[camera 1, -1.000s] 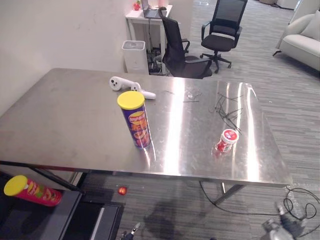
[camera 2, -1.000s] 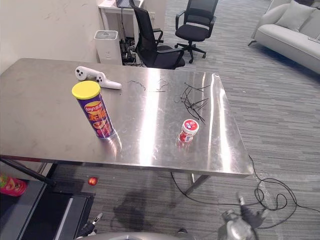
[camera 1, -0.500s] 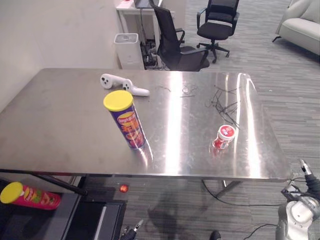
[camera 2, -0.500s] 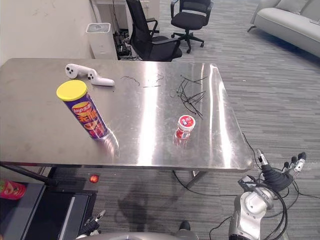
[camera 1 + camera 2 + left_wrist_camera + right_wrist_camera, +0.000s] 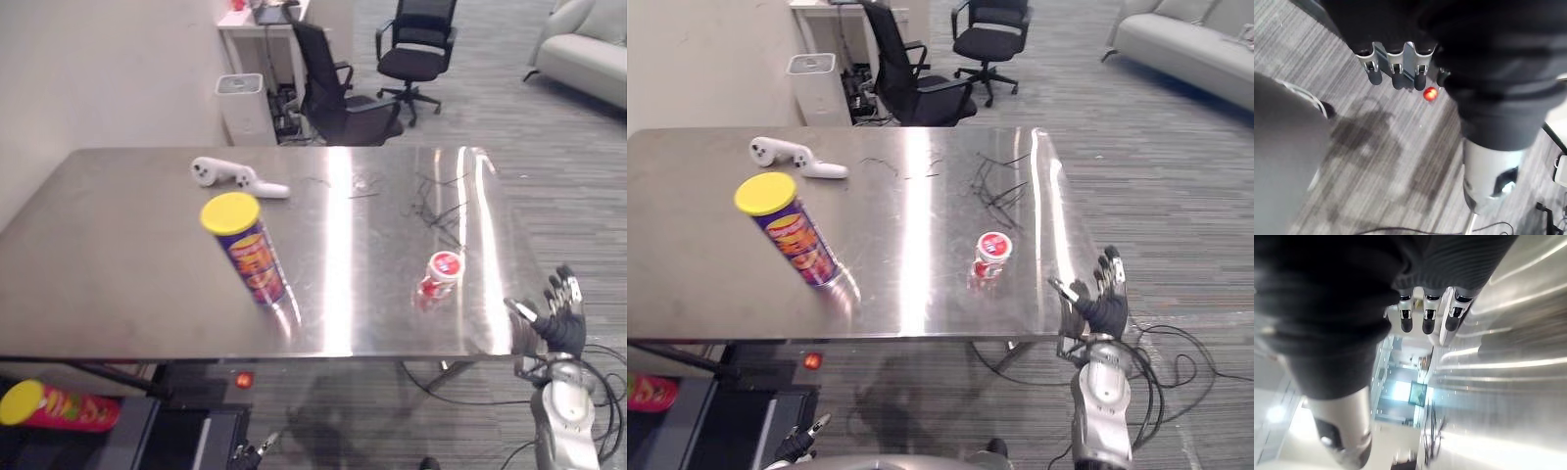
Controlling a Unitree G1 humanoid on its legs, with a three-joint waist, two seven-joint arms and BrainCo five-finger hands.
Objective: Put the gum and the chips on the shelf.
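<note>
Just one gum, two chips (one below)

Grey carpet, office chairs, sofa

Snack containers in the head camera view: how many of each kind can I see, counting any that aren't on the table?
Chips cans: 2, the purple chips can upright on the table and the pink chips can standing upright lower down, past the table's near left corner.
Gum jars: 1, the gum jar standing on the table.
Total: 3
</note>
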